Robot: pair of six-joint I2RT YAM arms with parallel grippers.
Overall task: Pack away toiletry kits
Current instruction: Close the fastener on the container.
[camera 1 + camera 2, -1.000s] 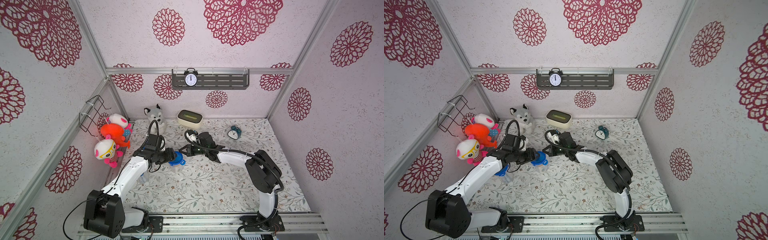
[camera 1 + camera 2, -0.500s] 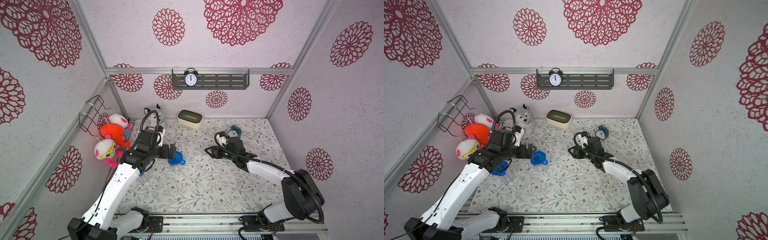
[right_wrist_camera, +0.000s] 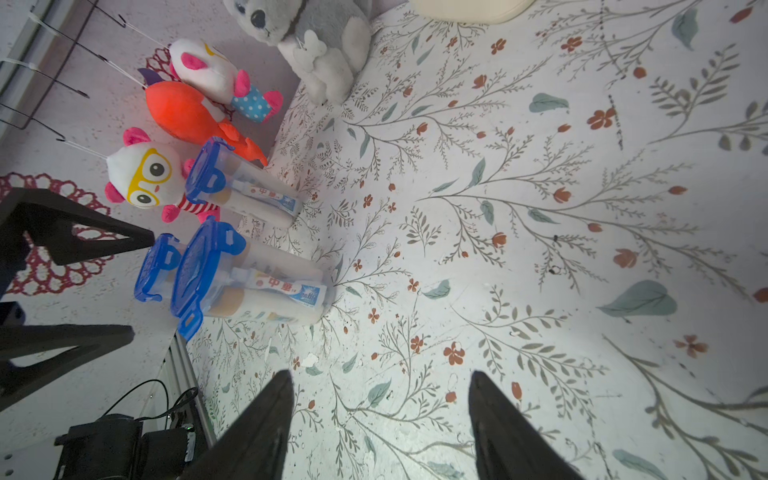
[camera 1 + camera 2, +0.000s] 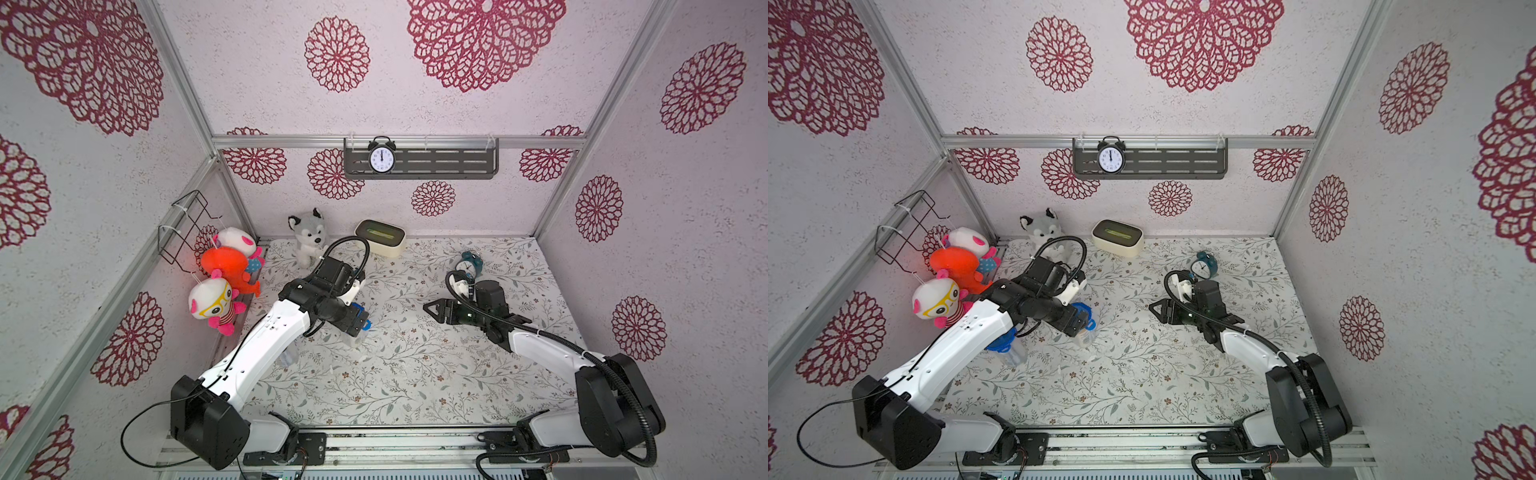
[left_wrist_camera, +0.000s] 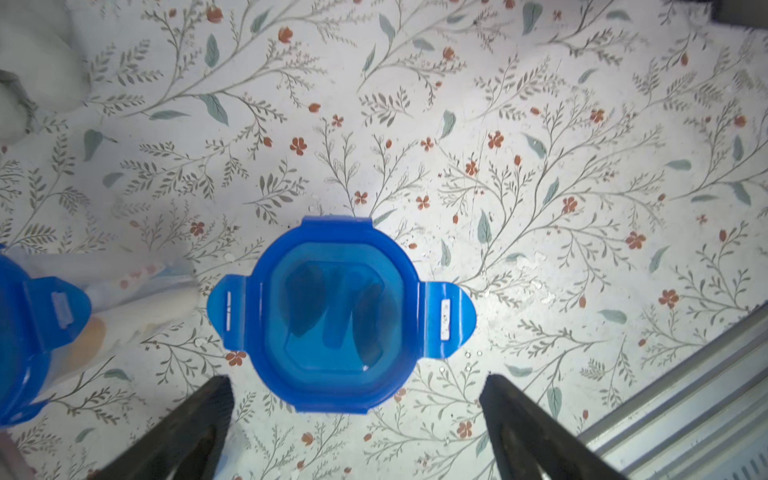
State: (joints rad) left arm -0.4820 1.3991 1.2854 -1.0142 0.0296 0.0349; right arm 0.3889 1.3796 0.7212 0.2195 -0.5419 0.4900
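Blue see-through lid (image 5: 340, 320), round-ish w/ two tabs, sits shut on a clear plastic cup (image 4: 356, 338), left of ctr in both top views. L pincer (image 5: 354, 379) hangs right over it, spread very wide. Its fingers (image 5: 178, 432) sit on each side of the lid, not touching it. It holds nothing. R pincer (image 4: 432, 311) is right of ctr, well apart from the cup, jaws part way open over the mat (image 4: 415, 374), nothing btwn them.

A sec ago both pincers were crowded at that same lid, the R one pressed shut. Now the R arm has pulled back to the right side of the frame & opened up. The L one has opened wider. The cup stands about where it was.

R wrist view shows two more cups (image 3: 241, 187) close by, same blue lids, all upright. Inside the nearest cup are a white toothpaste tube (image 3: 286, 291) w/ red letters and a white bottle (image 3: 282, 312). The mat is flat, w/ a leaf & red flower print. Soft plush toys (image 4: 220, 299) hang on the left wall. A cream box (image 4: 380, 243) w/ rounded corners and a small teal clock (image 4: 471, 262) sit at the back.
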